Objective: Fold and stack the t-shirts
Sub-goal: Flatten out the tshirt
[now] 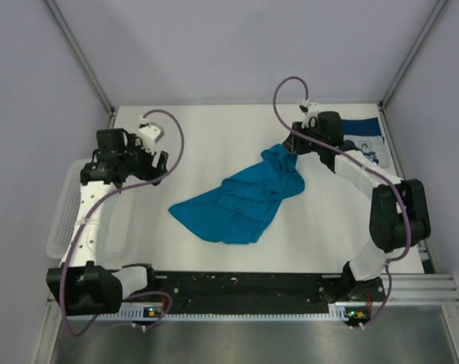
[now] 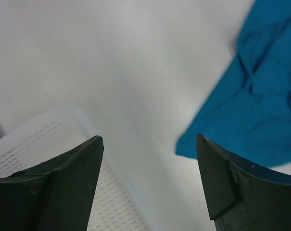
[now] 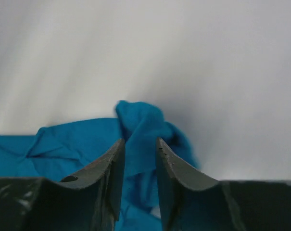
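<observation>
The teal-blue t-shirt (image 1: 240, 201) lies crumpled across the middle of the table, one end pulled up toward the back right. My right gripper (image 1: 292, 148) sits at that raised end. In the right wrist view its jaws (image 3: 140, 142) stand a narrow gap apart, with a bunched fold of the teal shirt (image 3: 138, 120) in and beyond the gap. The navy t-shirt (image 1: 362, 140) with its pale print lies flat at the back right, partly hidden behind the right arm. My left gripper (image 1: 155, 163) hangs wide open over the left side, holding nothing (image 2: 150, 139), with the teal shirt's corner (image 2: 260, 106) off to its right.
A white mesh basket (image 1: 62, 220) stands at the table's left edge, its rim (image 2: 39, 125) just below the left gripper. Metal frame posts rise at the back corners. Both arm bases sit on the black rail along the near edge.
</observation>
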Controlling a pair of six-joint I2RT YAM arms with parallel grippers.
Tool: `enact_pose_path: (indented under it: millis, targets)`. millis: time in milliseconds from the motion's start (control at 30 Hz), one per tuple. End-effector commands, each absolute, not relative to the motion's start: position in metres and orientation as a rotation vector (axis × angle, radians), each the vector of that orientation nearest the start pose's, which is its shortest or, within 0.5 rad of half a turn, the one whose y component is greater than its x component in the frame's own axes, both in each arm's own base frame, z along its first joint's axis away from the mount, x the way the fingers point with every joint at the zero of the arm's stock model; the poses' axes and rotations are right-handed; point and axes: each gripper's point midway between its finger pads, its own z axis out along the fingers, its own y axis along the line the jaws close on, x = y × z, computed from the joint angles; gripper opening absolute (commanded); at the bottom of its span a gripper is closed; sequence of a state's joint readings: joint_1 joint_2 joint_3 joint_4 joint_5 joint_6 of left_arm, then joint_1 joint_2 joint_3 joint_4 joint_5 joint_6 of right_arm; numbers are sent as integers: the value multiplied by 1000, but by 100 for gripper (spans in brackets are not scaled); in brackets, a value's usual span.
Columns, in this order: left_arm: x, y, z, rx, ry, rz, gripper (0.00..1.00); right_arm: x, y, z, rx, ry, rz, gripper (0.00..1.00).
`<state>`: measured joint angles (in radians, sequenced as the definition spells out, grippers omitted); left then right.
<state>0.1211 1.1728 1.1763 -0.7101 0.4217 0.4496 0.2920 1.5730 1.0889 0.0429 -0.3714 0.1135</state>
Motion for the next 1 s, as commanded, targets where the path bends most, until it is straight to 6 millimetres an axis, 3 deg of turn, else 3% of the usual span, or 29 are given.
enact_pose_path:
  millis: [0,67,133,233,367,467,533,667,900,933,967]
  targets:
    - [290,-74,179,945,2206,-279,81,478,134,170,-49,2109,497,41]
    - [268,-90,153,1111,2238,-292,82,482,118,156,-10,2178,428,49]
    - [258,-90,130,1216,2260,-244,82,476,109,149,-9,2196,367,55]
    - [271,-70,108,1191,2311,-77,83,459,104,151,0,2196,344,64]
    - [301,-56,95,1057,2403,55,82,430,128,156,-130,2175,328,64]
    - [323,-63,85,1027,2415,42,79,408,162,137,-265,2227,347,65]
    - [332,-69,74,1040,2442,8,77,397,173,120,-279,2304,391,65]
    - [340,-72,45,1071,2517,-20,73,384,176,90,-244,2399,422,64]
    - [342,-69,16,1097,2563,-6,70,371,193,55,-291,2486,550,60]
    - [340,-70,12,1101,2572,-24,66,372,193,49,-283,2504,544,56]
    - [340,-72,11,1102,2575,-41,54,372,192,45,-276,2515,536,49]
